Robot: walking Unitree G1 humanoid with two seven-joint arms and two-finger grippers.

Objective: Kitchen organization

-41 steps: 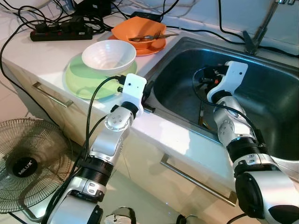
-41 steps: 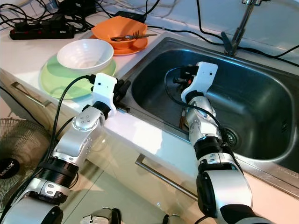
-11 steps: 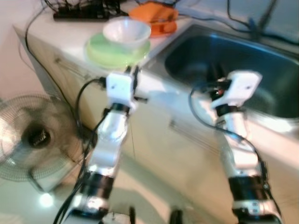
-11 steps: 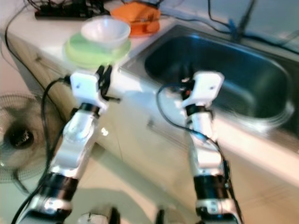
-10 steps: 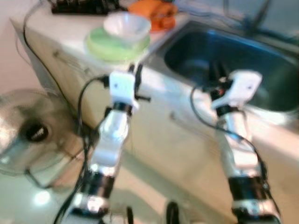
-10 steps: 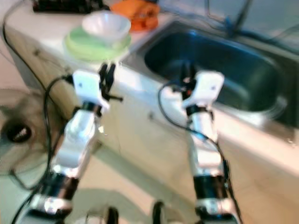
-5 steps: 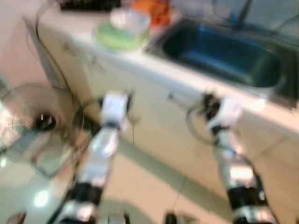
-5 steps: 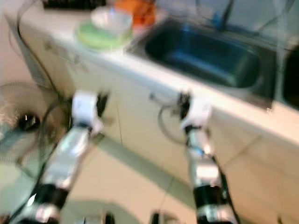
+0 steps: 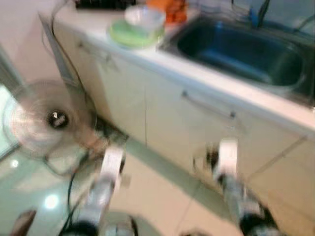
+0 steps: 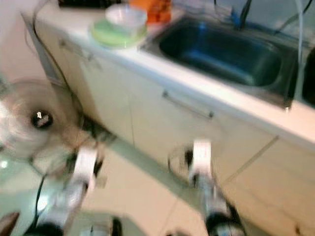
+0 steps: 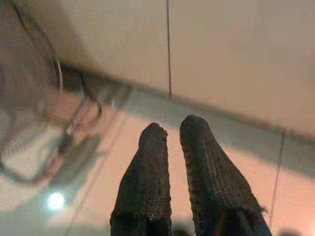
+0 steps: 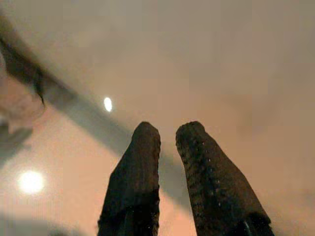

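Blurred eye views: white bowl [image 9: 144, 16] on green plate [image 9: 129, 37] on table [image 9: 206, 78], left of steel sink [image 9: 241, 51]; orange dish [image 9: 172, 10] behind. Fan [image 9: 47, 120] on floor.
Left wrist: left claw [image 11: 170, 129] empty, fingers nearly together, over floor by cabinet.
Right wrist: right claw [image 12: 167, 130] likewise, holding nothing.

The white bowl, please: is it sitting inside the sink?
No, the white bowl sits on the green plate on the counter beside the sink.
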